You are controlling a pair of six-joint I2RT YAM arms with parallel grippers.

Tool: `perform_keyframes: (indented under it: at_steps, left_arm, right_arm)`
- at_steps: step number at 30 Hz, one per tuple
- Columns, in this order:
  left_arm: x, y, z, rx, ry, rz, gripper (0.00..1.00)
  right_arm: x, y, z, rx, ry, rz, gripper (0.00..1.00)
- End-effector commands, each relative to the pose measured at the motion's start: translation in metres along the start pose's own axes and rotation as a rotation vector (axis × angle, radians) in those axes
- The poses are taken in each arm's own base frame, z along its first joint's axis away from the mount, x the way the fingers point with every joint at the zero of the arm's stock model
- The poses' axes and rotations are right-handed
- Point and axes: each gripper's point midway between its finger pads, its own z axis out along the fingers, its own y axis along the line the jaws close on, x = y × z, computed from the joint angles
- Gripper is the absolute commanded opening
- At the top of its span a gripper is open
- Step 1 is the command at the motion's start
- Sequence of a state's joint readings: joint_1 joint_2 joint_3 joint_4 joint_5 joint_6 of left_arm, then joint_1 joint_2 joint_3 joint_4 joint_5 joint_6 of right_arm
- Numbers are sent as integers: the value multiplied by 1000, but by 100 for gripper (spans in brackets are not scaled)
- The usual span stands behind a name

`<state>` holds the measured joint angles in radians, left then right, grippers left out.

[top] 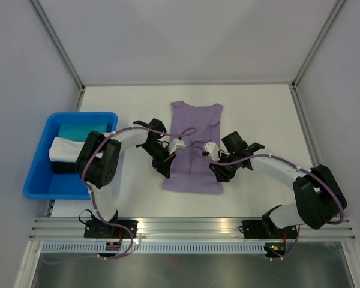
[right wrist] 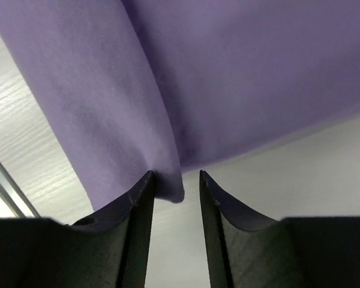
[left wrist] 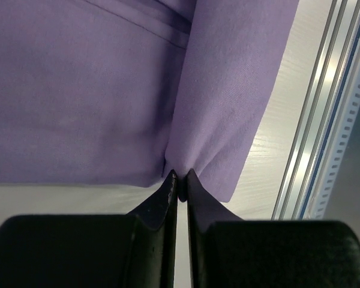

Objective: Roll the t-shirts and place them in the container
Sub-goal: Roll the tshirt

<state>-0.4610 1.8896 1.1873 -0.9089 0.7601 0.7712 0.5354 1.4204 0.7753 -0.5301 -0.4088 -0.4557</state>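
The lavender t-shirt [top: 192,177] lies folded into a narrow strip at the table's middle, collar at the far end. My left gripper [top: 167,165] sits at the strip's left edge near the hem. In the left wrist view that gripper [left wrist: 181,180] is shut on a small fold of the t-shirt [left wrist: 108,90], with the cloth pulled up to its tips. My right gripper [top: 219,174] is at the strip's right edge. In the right wrist view its jaws [right wrist: 175,180] stand apart; a corner of the t-shirt [right wrist: 228,78] droops against the left finger [right wrist: 141,198], unclamped.
A blue bin [top: 36,180] stands at the table's left edge, holding a teal cloth [top: 81,129] and a white cloth [top: 66,149]. An aluminium rail [top: 192,225] runs along the near edge, also seen in the left wrist view [left wrist: 324,120]. White walls enclose the table.
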Motion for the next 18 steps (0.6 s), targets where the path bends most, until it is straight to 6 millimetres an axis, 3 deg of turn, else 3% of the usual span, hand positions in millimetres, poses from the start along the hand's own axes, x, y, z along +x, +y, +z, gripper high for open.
perform_keyframes:
  at_steps: [1,4,6,9,11,14,18]
  left_arm:
    - [-8,10,-5,-46,-7,19,12]
    - [-3,4,-7,-42,0,25,22]
    - [-2,0,-9,-41,-4,32,33]
    - [-2,1,-17,-72,-3,35,36]
    - [-7,2,-31,-117,-28,79,36]
    - [-22,21,-62,-248,-90,110,40]
    - [-36,37,-88,-388,-102,185,41]
  right_arm:
    - [-15,-22,-22,120,-27,13,43]
    - [-22,-26,-42,158,-54,37,44]
    - [-31,-20,-52,144,-106,46,44]
    - [-47,-11,-62,123,-181,88,40]
    - [-56,-7,-64,106,-226,122,34]
    - [-71,-5,-66,100,-295,163,28]
    - [-81,1,-63,57,-352,218,26]
